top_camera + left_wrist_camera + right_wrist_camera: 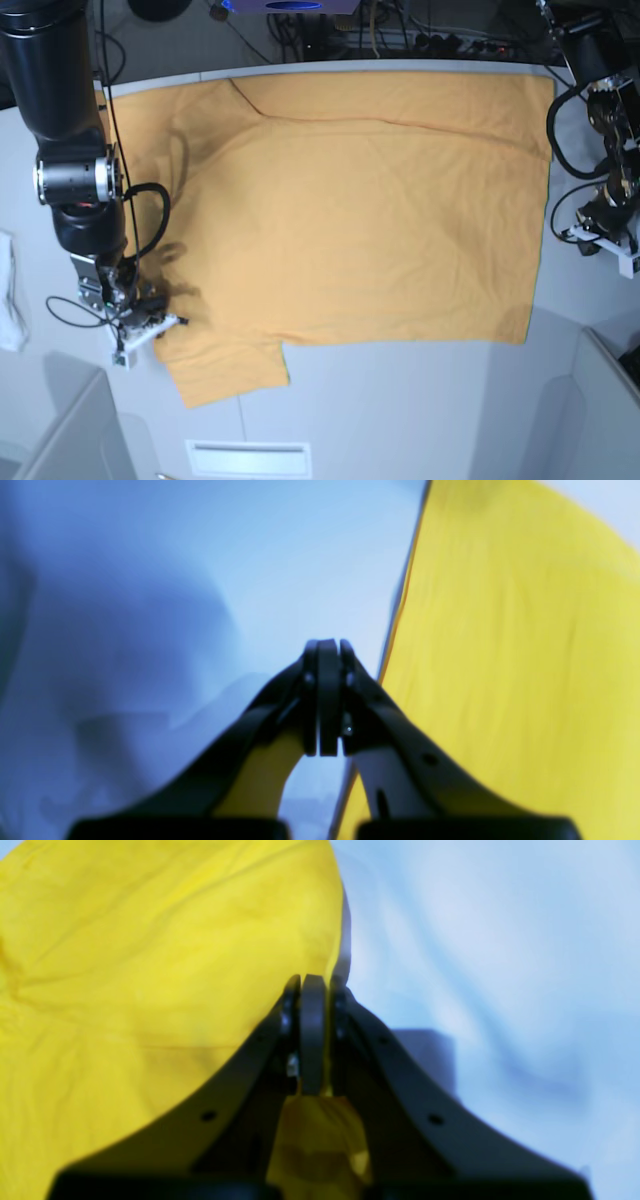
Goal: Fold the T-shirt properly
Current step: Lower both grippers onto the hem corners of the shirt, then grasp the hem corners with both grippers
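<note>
One T-shirt (pixel 350 210), one table (pixel 400 410), two grippers: left gripper (pixel 327 647), right gripper (pixel 312 982).

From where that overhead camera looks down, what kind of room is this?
Probably a robotics lab bench, not a home or laundry. Two robot arms flank a pale worktable where an orange T-shirt lies spread out, the right hand at its sleeve. Tangled cables and electronics line the back edge.

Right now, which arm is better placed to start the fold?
Right. Its claw is shut on the T-shirt at the sleeve edge; the left claw, also shut, sits beside the hem.
</note>
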Motion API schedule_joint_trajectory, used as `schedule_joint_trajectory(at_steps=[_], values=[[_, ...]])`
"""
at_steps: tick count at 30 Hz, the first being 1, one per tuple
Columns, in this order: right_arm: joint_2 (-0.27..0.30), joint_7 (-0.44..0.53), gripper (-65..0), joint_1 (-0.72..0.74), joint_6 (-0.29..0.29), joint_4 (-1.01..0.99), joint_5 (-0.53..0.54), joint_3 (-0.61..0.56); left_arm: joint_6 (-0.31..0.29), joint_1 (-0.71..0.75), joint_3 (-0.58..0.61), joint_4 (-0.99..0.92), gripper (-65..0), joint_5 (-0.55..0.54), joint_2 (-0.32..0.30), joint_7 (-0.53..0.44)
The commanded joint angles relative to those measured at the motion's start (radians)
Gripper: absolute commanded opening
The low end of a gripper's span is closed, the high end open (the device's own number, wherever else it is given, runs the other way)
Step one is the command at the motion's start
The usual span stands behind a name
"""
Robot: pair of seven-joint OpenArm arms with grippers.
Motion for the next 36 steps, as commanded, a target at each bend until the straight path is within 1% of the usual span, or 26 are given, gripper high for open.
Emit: schedule_joint_trajectory(at_steps=[1, 3, 4, 6, 8, 9, 10, 11, 12, 14, 17, 19, 20, 21, 23, 28, 36], values=[[0.009, 0.021, -65.0, 0.037, 0.002, 0.013, 0.006, -0.001, 0.005, -0.053, 0.002, -0.029, -65.0, 0.027, -0.021, -0.011], [0.009, 0.019, -65.0, 0.037, 0.002, 0.013, 0.006, -0.001, 0.003, -0.165, 0.024, -0.133, -65.0, 0.071, -0.023, -0.011], [0.009, 0.019, -65.0, 0.037, 0.002, 0.013, 0.006, -0.001, 0.003, -0.227, 0.038, -0.199, -58.1, 0.085, -0.023, -0.011], [0.011, 0.019, -65.0, 0.035, 0.002, 0.013, 0.006, -0.001, 0.002, -0.346, 0.067, -0.334, -40.8, 0.111, -0.025, -0.017], [0.011, 0.019, -65.0, 0.035, 0.002, 0.013, 0.006, -0.001, 0.002, -0.464, 0.111, -0.455, -26.3, 0.137, -0.025, -0.022], [0.013, 0.018, -65.0, 0.035, 0.002, 0.013, 0.006, -0.001, 0.002, -0.518, 0.142, -0.509, -20.4, 0.152, -0.025, -0.035], [0.013, 0.016, -65.0, 0.035, 0.002, 0.013, 0.006, -0.001, 0.002, -0.561, 0.168, -0.554, -16.3, 0.165, -0.025, -0.058], [0.013, 0.016, -65.0, 0.035, 0.002, 0.013, 0.006, -0.001, 0.002, -0.604, 0.202, -0.604, -12.8, 0.178, -0.025, -0.095], [0.013, 0.016, -65.0, 0.035, 0.002, 0.013, 0.006, -0.001, 0.002, -0.646, 0.232, -0.664, -10.9, 0.189, -0.023, -0.143], [0.013, 0.015, -65.0, 0.035, 0.002, 0.013, 0.006, -0.001, 0.002, -0.725, 0.302, -0.81, -9.2, 0.202, -0.023, -0.224], [0.014, 0.015, -65.0, 0.034, 0.002, 0.013, 0.006, -0.001, -0.007, -0.848, 0.4, -1.078, -8.9, 0.198, -0.02, -0.355], [0.014, 0.015, -65.0, 0.034, 0.002, 0.013, 0.006, -0.001, -0.049, -0.899, 0.449, -1.201, -8.9, 0.198, -0.018, -0.442], [0.014, 0.015, -65.0, 0.034, 0.002, 0.013, 0.006, -0.001, -0.067, -0.909, 0.466, -1.238, -8.9, 0.198, -0.015, -0.473], [0.014, 0.015, -65.0, 0.034, 0.002, 0.013, 0.006, -0.001, -0.072, -0.912, 0.475, -1.249, -8.9, 0.198, -0.011, -0.488], [0.025, 0.015, -65.0, 0.032, 0.002, 0.013, 0.006, -0.001, -0.072, -0.905, 0.49, -1.233, -8.7, 0.203, 0.011, -0.491], [0.026, 0.015, -65.0, 0.032, 0.002, 0.013, 0.006, -0.001, -0.072, -0.874, 0.492, -1.216, -8.7, 0.206, 0.045, -0.494], [0.026, 0.015, -65.0, 0.032, 0.004, 0.013, 0.006, -0.001, -0.072, -0.843, 0.493, -1.221, -9.1, 0.205, 0.081, -0.499]])
